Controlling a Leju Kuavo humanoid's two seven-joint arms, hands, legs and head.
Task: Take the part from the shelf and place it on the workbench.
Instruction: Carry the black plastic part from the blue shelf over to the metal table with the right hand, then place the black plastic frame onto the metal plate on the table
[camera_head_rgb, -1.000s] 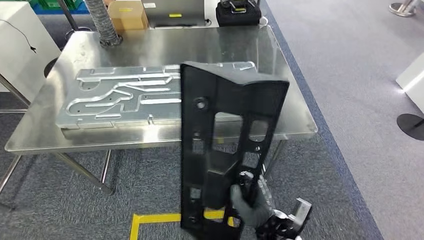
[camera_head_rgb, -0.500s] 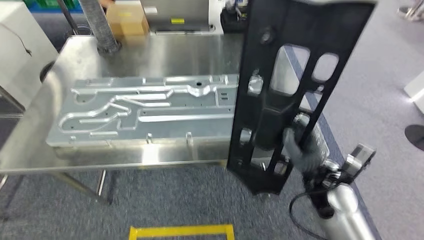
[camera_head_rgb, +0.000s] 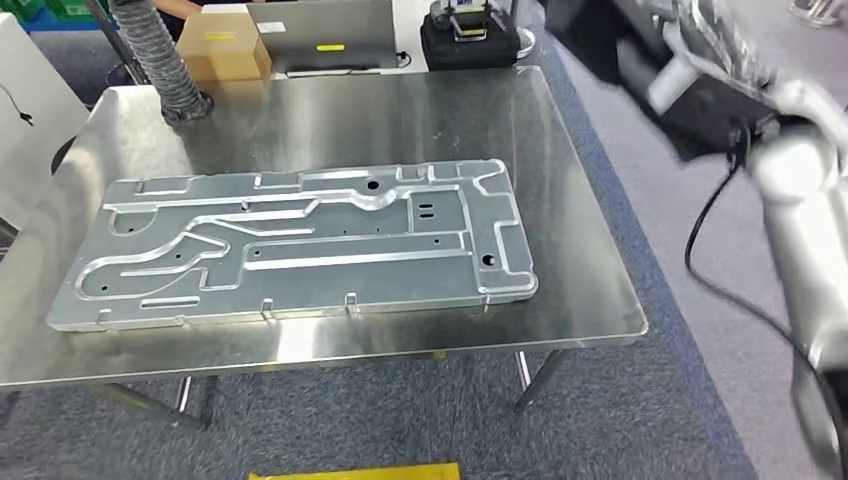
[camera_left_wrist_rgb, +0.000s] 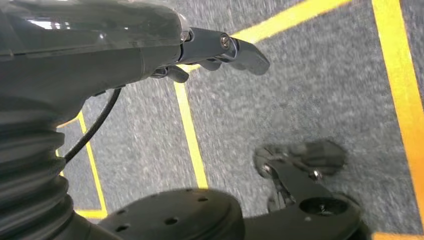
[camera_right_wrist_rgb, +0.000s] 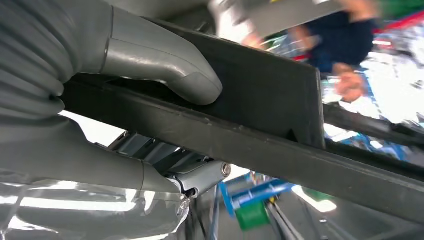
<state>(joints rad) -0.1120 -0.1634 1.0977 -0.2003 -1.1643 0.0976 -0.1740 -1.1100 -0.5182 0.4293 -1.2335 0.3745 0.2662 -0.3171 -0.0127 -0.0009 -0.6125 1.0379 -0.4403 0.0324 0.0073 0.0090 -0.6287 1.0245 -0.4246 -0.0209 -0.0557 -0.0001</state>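
The black plastic part (camera_right_wrist_rgb: 260, 100), a long flat frame, is gripped in my right hand (camera_right_wrist_rgb: 150, 65), with the thumb pressed on its face and the fingers underneath. In the head view my right hand (camera_head_rgb: 700, 45) is blurred and raised high at the upper right, beyond the far right corner of the steel workbench (camera_head_rgb: 570, 150). A dark piece of the part (camera_head_rgb: 590, 30) shows there at the picture's top edge. My left hand (camera_left_wrist_rgb: 215, 47) hangs over the grey carpet with its fingers loosely apart and nothing in them.
A large machined aluminium plate (camera_head_rgb: 300, 245) lies on the workbench's middle and left. At the back stand a cardboard box (camera_head_rgb: 215, 45), a grey ribbed hose (camera_head_rgb: 150, 55), a laptop (camera_head_rgb: 320, 30) and a black case (camera_head_rgb: 470, 40). A blurred person (camera_right_wrist_rgb: 350, 40) is behind the part.
My right arm has swung the black part up and to the right, from in front of the table to above its far right corner. The camera has also shifted.
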